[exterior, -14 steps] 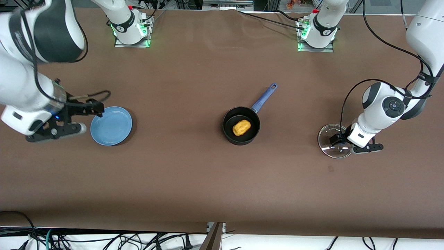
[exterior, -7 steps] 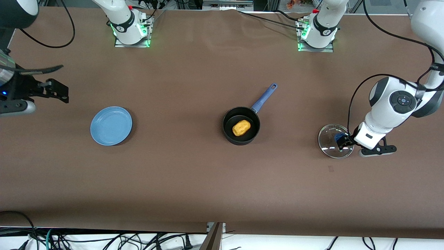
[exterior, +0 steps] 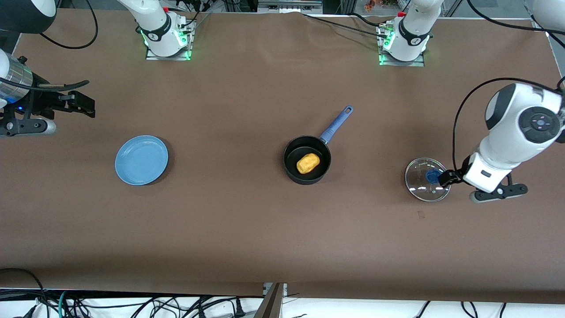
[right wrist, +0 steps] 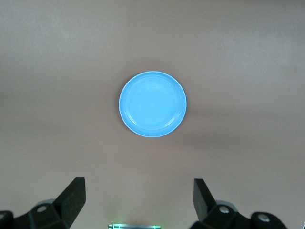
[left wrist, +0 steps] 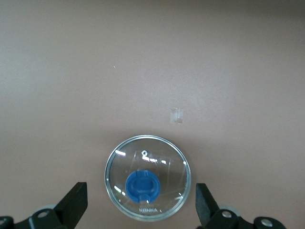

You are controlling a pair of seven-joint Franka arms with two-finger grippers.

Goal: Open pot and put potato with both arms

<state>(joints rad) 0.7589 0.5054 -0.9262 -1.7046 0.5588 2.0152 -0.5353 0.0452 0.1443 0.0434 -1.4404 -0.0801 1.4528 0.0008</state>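
Observation:
The black pot (exterior: 292, 154) with its blue handle (exterior: 336, 124) stands uncovered mid-table. The yellow-orange potato (exterior: 307, 163) lies inside it. The glass lid (exterior: 424, 184) with a blue knob lies flat on the table toward the left arm's end; it also shows in the left wrist view (left wrist: 162, 157). My left gripper (exterior: 445, 177) is open and empty, up over the lid's edge, its jaws (left wrist: 141, 192) wide and well above the lid. My right gripper (exterior: 84, 104) is open and empty, up in the air at the right arm's end of the table (right wrist: 138, 187).
A flat blue plate (exterior: 141, 160) lies empty toward the right arm's end, also seen in the right wrist view (right wrist: 152, 104). A small pale mark (exterior: 421, 215) sits on the brown cloth nearer the camera than the lid. Cables hang along the table's front edge.
My right gripper has lifted away from the blue plate toward the table's end. My left gripper has drawn back off the lid's knob toward the left arm's end and risen. Pot, potato and lid are unmoved.

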